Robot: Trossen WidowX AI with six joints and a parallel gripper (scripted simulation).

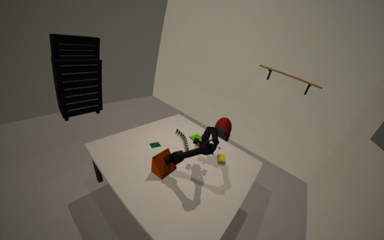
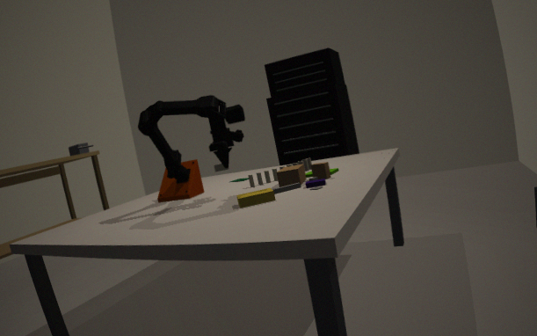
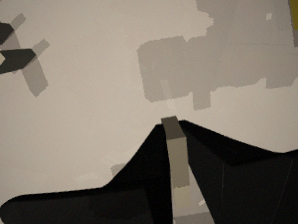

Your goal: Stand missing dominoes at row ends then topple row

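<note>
"What is the black hand doing?"

"Its two fingers are squeezed on a small grey domino block. The block sits between them, and its tip pokes out past the fingertips. In the side view the block hangs under the hand, up in the air above the pale grey tabletop."

"Where should it go?"

"I think to the row of grey standing dominoes. That row is off to one side of the hand and lower down. The closest end has room beside it."

"How do we do it well?"

"Turn the block so it stands tall. Bring it down beside the end one, with the same gap as the others have. Go slowly and touch none of them. Let the bottom sit flat before the fingers open. The yellow block lies near the row, so keep away from it too."
</note>
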